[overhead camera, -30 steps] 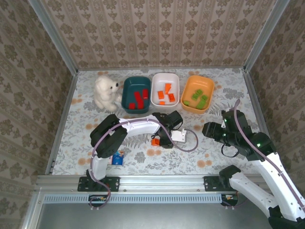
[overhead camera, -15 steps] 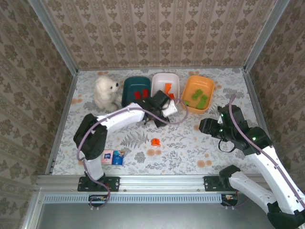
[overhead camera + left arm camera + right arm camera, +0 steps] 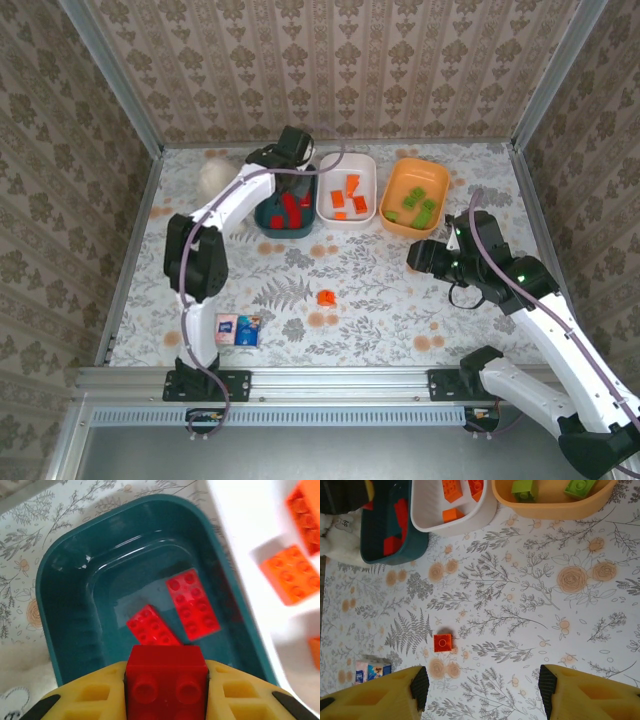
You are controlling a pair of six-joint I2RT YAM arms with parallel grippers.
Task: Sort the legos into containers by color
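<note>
My left gripper (image 3: 166,676) is shut on a red lego (image 3: 166,682) and hangs over the dark teal container (image 3: 60,580), where at least three red legos (image 3: 192,605) lie. From above, that gripper (image 3: 290,150) is at the teal container's (image 3: 268,205) far edge. The white container (image 3: 347,187) holds orange legos (image 3: 345,200). The orange container (image 3: 415,195) holds lime green legos (image 3: 420,208). One orange lego (image 3: 326,297) lies alone on the table. My right gripper (image 3: 482,682) is open above the table, to the right of that lego (image 3: 443,642).
A white plush bear (image 3: 212,175) sits left of the teal container, partly behind the left arm. A blue-and-pink packet (image 3: 238,330) lies near the front left. Metal rails and patterned walls close in the floral table (image 3: 400,320).
My left gripper has swung from the middle of the table back to the teal container. The right gripper has drifted a little left and farther out. The lone orange lego has stayed put.
</note>
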